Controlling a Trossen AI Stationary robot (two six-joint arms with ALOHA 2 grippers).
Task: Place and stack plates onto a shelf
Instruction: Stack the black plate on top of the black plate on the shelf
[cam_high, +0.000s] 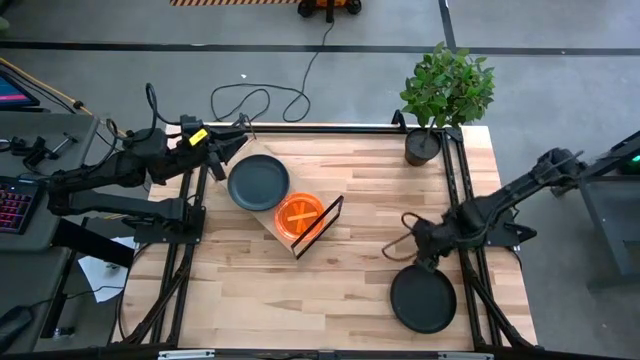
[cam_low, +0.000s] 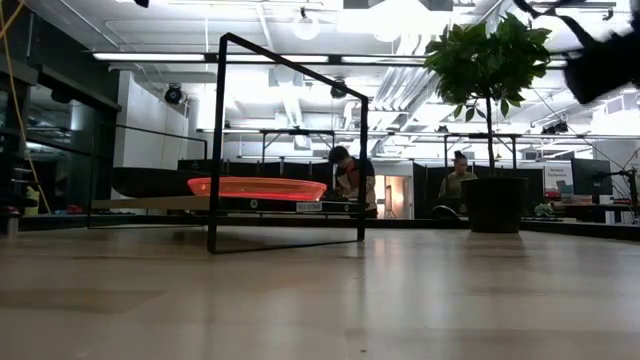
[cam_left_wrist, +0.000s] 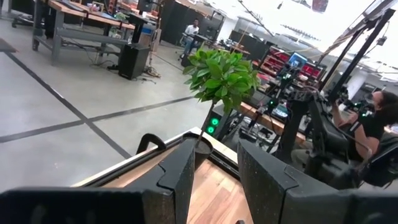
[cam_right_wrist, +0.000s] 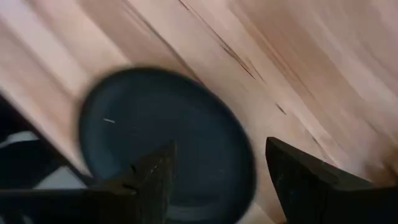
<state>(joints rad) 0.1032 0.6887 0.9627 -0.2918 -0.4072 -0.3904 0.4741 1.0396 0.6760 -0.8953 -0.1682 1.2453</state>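
Low light-wood shelf (cam_high: 288, 236) mid-table, black wire frame (cam_high: 325, 222) at its plant-side end, long axis slanting. On it: translucent orange plate (cam_high: 298, 214). Just beside, overlapping its far corner: matte dark plate (cam_high: 258, 182). Well off, near front edge: second dark plate (cam_high: 423, 298). Left gripper (cam_high: 234, 146) open, near shelf; right gripper (cam_high: 425, 262) open above second plate.

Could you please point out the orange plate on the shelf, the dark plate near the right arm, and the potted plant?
orange plate (cam_high: 297, 214): high view, centre of its face.
dark plate (cam_high: 423, 298): high view, middle of the plate.
potted plant (cam_high: 423, 147): high view, on the pot.
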